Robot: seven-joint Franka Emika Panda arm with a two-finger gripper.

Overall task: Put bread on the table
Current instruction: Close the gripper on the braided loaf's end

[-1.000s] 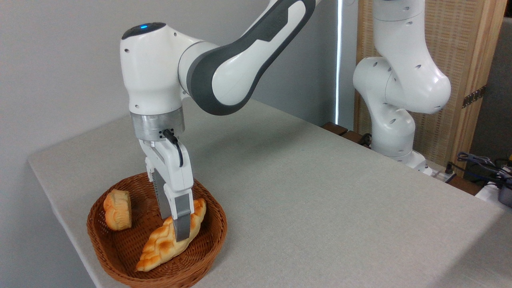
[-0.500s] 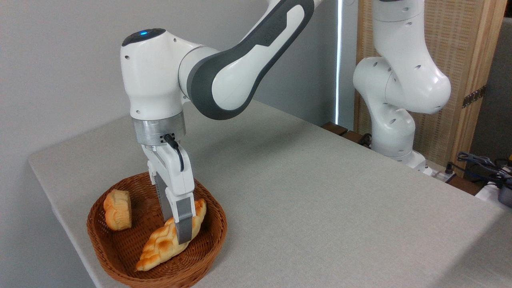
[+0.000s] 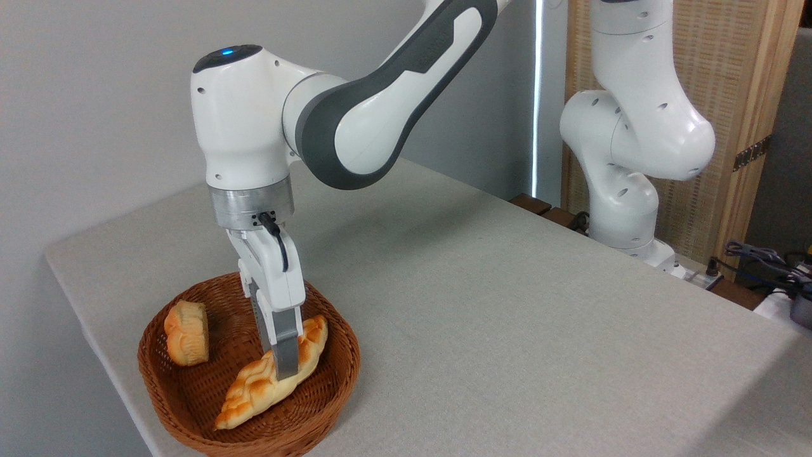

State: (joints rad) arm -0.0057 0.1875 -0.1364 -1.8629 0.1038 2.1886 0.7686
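Since a second ago the gripper (image 3: 285,371) has narrowed across the braided loaf (image 3: 273,381), which appears clamped at mid-length though still lying in the wicker basket (image 3: 190,406) beside a round bun (image 3: 186,332). A lift seems imminent. Bare grey cloth on the table (image 3: 507,317) is offered rightward; behind stands a slatted wooden screen (image 3: 736,95).

White arm (image 3: 254,120) w/ dark grey joint trim, blue LED, silver wrist ring, black cable.
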